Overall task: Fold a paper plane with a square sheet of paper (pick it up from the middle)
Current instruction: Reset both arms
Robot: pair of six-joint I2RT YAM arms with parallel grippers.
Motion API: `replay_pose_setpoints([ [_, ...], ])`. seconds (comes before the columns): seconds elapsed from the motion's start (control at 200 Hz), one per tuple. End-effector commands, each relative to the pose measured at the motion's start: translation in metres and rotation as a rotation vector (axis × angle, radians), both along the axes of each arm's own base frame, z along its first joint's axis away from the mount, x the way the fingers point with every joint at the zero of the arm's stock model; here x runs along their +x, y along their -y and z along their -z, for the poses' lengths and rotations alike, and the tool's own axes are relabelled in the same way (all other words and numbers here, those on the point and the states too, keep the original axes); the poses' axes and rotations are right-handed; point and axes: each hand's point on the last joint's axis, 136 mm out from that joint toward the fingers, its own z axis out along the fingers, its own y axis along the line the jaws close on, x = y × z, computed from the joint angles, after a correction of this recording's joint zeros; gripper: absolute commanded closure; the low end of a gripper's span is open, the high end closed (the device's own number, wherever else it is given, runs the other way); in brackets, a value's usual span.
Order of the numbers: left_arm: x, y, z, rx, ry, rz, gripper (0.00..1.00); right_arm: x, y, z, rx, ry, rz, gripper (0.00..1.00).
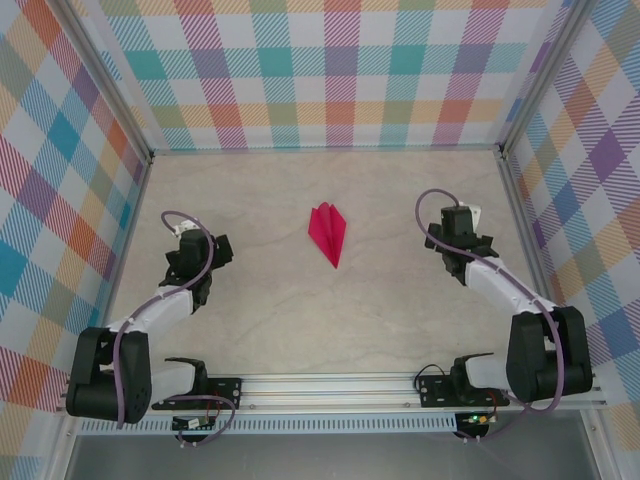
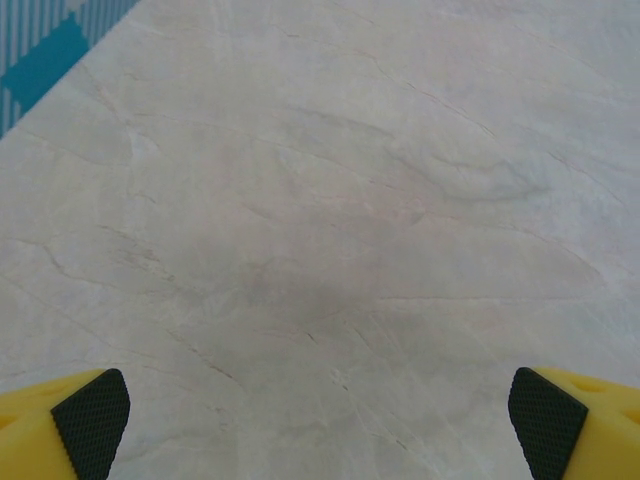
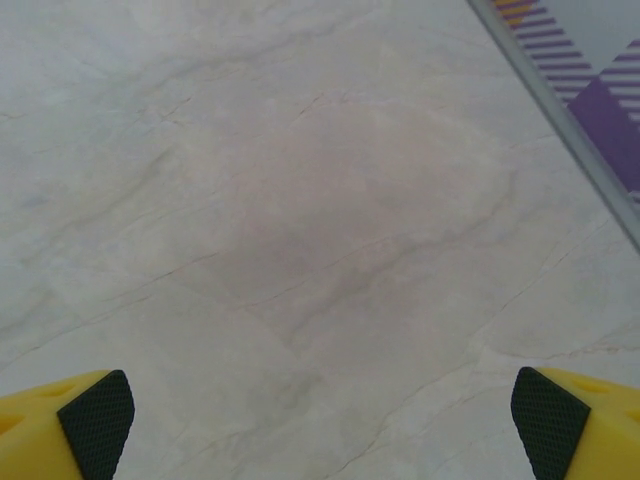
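The paper plane (image 1: 327,233) lies flat on the pale marbled table (image 1: 400,310), folded into a narrow pink dart with creased layers, and it sits between the 2 grippers - well to the right of the left gripper (image 1: 200,255) and well to the left of the right gripper (image 1: 458,238), touching neither. Its sharp tip points back toward the arm bases, slanting a little to the right, and its wider end points away from them. From above, both arms reach forward from the metal rail (image 1: 330,385) at the near edge, and each gripper hangs over bare table at about the same depth as the plane. The left wrist camera shows that gripper's 2 yellow fingers with black gridded pads (image 2: 92,420) standing far apart at the bottom corners, nothing between them, just the veined tabletop ahead and a bit of teal-striped wall (image 2: 45,55) at the upper left. The right wrist camera shows the same - pads (image 3: 548,425) spread wide, holding nothing, over bare table, with a grey frame strip (image 3: 560,110) and a purple-checked wall (image 3: 615,130) at the upper right. Plaid walls (image 1: 340,70) in many colours close in the table on 3 sides.
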Motion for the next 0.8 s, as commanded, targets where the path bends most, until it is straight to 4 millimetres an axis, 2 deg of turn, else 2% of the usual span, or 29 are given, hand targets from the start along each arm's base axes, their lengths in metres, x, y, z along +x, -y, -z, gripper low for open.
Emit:
replay_pose_setpoints([
  [0.0,0.028,0.015,-0.022,0.024,0.162,0.141,0.0,0.025,-0.006,-0.022,-0.064,0.203,-0.1,0.0],
  [0.12,0.037,0.027,-0.008,-0.002,0.187,0.215,0.0,0.032,-0.016,-0.008,-0.011,0.236,-0.17,0.0],
  [0.27,0.044,0.027,-0.001,-0.009,0.2,0.244,0.0,0.037,-0.025,0.001,0.008,0.299,-0.248,0.0],
  [0.445,0.05,0.032,0.021,-0.021,0.173,0.276,0.0,0.043,-0.029,0.008,0.038,0.335,-0.3,0.0],
  [0.635,0.051,0.031,0.023,-0.016,0.163,0.27,0.0,0.043,-0.025,0.02,0.096,0.339,-0.312,0.0],
  [0.795,0.051,0.035,0.023,0.009,0.153,0.277,0.0,0.043,-0.024,0.019,0.099,0.341,-0.312,0.0],
])
